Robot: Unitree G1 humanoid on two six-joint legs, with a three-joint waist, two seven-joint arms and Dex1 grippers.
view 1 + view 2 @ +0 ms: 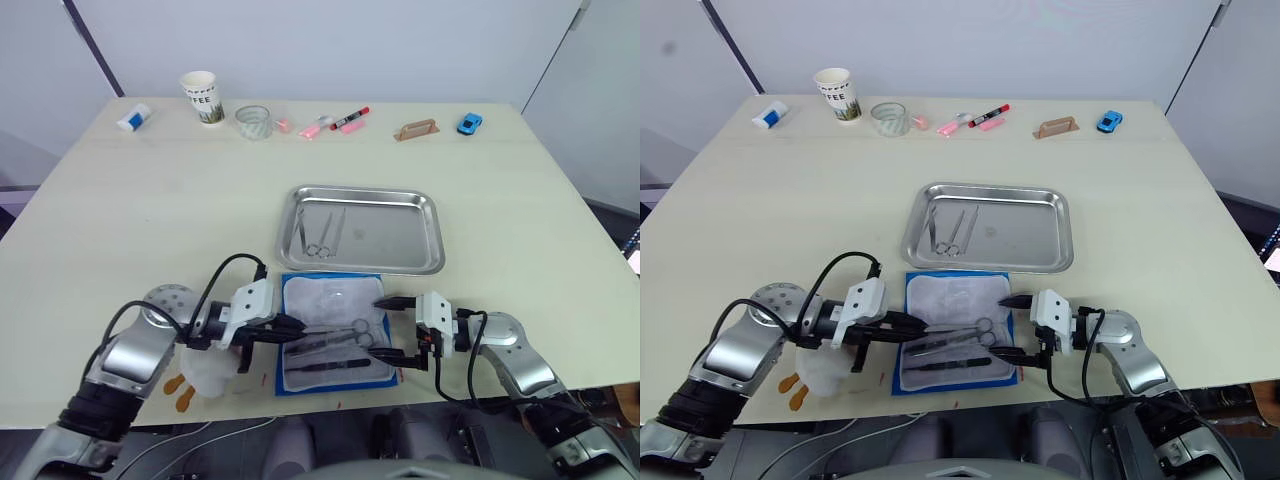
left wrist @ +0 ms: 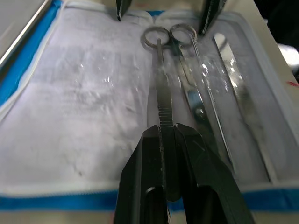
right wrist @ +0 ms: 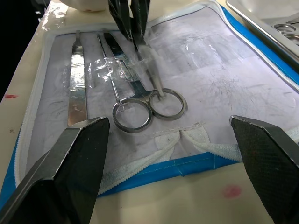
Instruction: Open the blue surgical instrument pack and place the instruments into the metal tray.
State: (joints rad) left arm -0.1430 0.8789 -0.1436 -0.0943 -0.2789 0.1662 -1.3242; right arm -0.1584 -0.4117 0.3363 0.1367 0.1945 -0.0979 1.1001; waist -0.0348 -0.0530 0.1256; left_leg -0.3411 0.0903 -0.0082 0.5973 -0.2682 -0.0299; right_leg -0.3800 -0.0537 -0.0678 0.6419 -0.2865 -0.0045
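The blue surgical instrument pack [image 1: 330,300] lies open near the table's front edge, whitish lining up, just in front of the metal tray [image 1: 395,238]. Three instruments [image 1: 320,232] rest in the tray's left part. On the lining lie ring-handled forceps [image 2: 161,88], a thin rod-like tool beside them and flat tweezers [image 3: 77,79]. My left gripper [image 2: 169,128] is shut on a second pair of tweezers, at the pack's left side. At the pack's right edge my right gripper [image 1: 380,330] stands wide open, empty, its fingers either side of the ring handles [image 3: 147,109].
A fluffy white plush with orange feet [image 1: 205,372] sits under my left arm. Along the far edge stand a paper cup [image 1: 200,97], a glass [image 1: 254,122], markers [image 1: 340,122], a brown holder [image 1: 416,130], a blue toy car [image 1: 469,123] and a white tube [image 1: 133,117].
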